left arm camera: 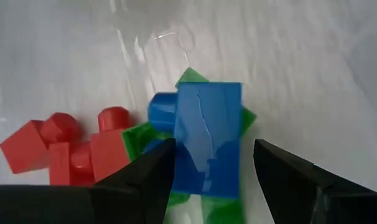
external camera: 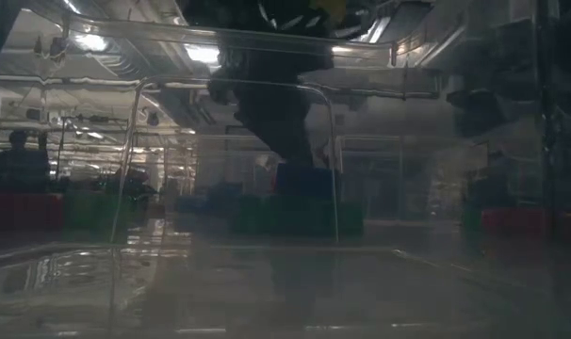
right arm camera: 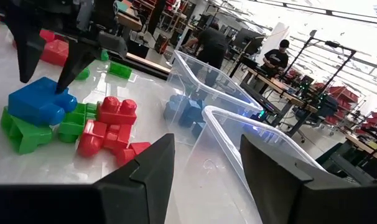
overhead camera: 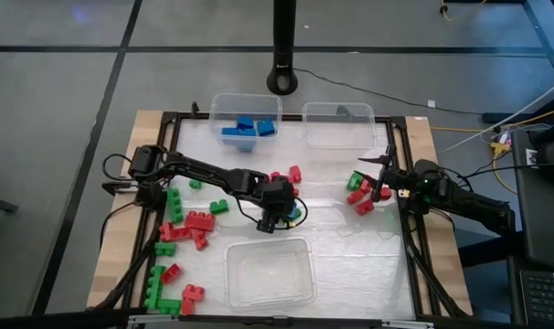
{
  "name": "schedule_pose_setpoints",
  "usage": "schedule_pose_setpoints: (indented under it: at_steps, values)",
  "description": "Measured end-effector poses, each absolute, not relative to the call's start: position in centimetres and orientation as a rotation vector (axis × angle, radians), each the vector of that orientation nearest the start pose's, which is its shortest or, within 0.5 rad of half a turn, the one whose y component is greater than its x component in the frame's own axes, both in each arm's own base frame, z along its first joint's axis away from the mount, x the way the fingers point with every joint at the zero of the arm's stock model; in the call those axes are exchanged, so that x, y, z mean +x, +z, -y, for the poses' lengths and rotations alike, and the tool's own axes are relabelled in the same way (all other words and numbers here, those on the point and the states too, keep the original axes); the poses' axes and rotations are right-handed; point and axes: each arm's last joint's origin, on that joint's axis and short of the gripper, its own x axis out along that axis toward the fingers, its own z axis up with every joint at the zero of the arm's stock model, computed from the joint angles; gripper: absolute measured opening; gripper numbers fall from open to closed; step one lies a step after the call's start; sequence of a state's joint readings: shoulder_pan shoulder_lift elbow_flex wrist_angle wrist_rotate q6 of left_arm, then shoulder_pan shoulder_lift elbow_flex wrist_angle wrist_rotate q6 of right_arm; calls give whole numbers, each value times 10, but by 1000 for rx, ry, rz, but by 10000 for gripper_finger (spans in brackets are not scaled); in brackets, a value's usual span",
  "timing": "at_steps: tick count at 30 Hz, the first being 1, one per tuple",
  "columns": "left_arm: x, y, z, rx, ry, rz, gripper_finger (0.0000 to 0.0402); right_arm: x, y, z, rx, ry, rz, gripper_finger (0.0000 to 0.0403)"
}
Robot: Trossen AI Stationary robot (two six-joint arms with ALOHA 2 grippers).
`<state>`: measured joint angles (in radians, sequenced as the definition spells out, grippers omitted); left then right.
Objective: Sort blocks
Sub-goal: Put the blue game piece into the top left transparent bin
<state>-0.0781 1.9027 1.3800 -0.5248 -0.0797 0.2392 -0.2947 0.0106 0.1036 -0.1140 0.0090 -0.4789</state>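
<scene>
My high camera looks straight down on the table [overhead camera: 158, 123]. My low one peers level through a clear bin [external camera: 229, 141]. My left wrist camera hangs close over the blue block [left arm camera: 207, 137], which my right wrist camera also sees.

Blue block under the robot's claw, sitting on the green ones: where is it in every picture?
High view: the blue block peeks out mid-table, beside the left gripper.
Low view: too dark to tell.
Left wrist view: centre, between the open fingers, on green blocks.
Right wrist view: left side, under the left gripper.
Shared landmark: the left gripper.
</scene>
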Motion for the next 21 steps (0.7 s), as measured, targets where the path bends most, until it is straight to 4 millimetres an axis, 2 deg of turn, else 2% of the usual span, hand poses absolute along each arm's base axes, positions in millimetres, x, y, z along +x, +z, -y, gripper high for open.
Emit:
schedule_pose_setpoints:
  at_steps: [11,15,21]
  values:
    - [396,196,18,316,-73,-1067,199,87,187,27,-474,-295,-95,186]
    - [396,196,17,315,-68,-1067,158,87,187,27,-475,-295,-95,186]
    - [395,195,17,335,-83,-1081,69,87,187,27,-475,-295,-95,186]
